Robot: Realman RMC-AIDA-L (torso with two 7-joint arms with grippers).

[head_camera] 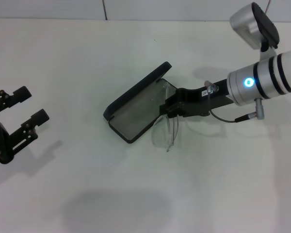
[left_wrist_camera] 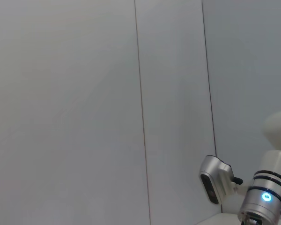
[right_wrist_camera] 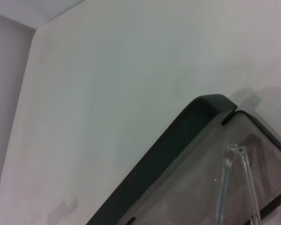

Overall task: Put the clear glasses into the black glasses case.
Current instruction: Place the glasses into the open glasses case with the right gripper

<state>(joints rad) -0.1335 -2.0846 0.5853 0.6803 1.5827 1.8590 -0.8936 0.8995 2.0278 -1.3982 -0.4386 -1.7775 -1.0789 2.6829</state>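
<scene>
The black glasses case lies open in the middle of the white table, lid raised on its far-left side and grey lining showing. My right gripper reaches in from the right to the case's right edge and is part open at the clear glasses. One lens hangs just outside the case's near-right rim. In the right wrist view the case's dark rim runs diagonally, and the glasses' thin temple arms lie over the grey lining. My left gripper stands open at the table's far left, well away from the case.
The white table runs back to a wall. My right arm's silver wrist, with a blue light, and its camera housing hang over the table's right side. The left wrist view shows only wall panels and my right arm.
</scene>
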